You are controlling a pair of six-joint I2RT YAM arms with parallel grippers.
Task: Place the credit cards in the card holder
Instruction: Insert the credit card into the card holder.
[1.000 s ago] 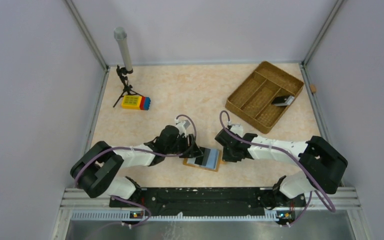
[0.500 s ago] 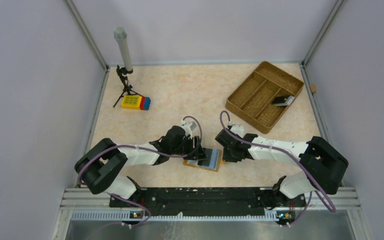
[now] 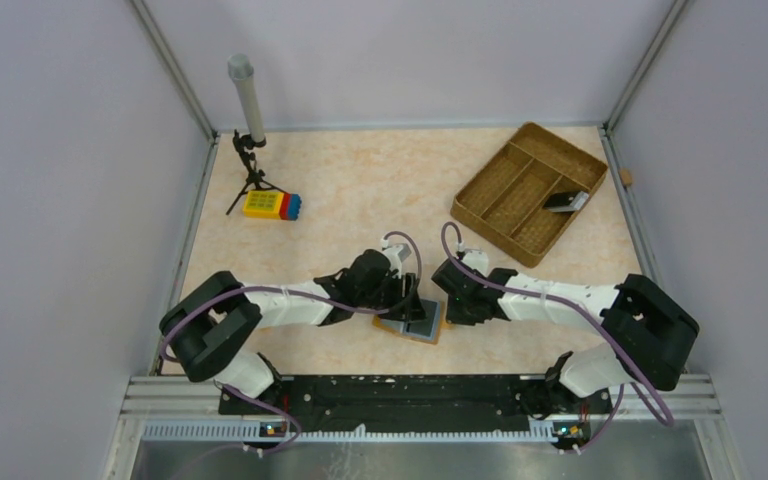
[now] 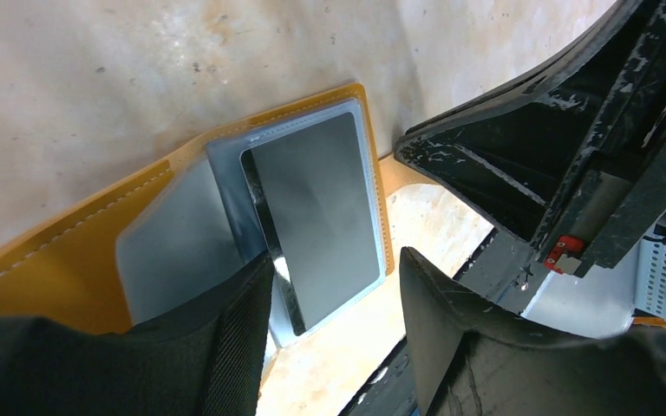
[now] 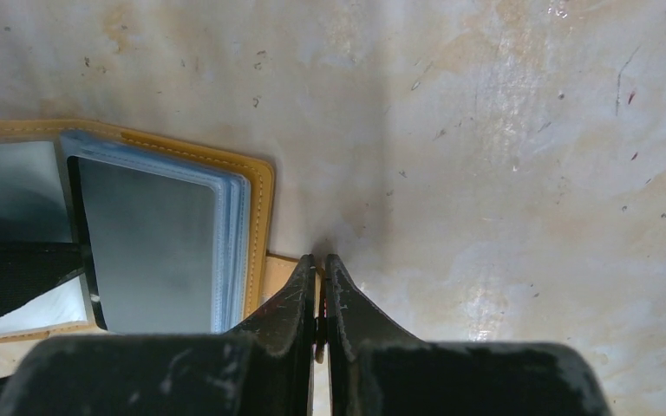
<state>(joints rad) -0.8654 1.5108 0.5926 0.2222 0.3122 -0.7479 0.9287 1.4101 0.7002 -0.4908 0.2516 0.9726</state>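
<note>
Near the front of the counter [image 3: 380, 190], between the two arms, the wallet [image 3: 422, 332] lies open and flat. Its long axis runs left-right, a bit skewed. A dark card [image 4: 321, 217] sits on the clear sleeves, long side across the wallet, slightly crooked. Counter's beige and marbled, grey walls all round. The left gripper [image 4: 336, 260] hangs right over the card, jaws apart, one finger at the card's edge. The right gripper [image 5: 321, 269] has its jaws together at the wallet's outer edge. Can't tell if they're pinching it.
</note>
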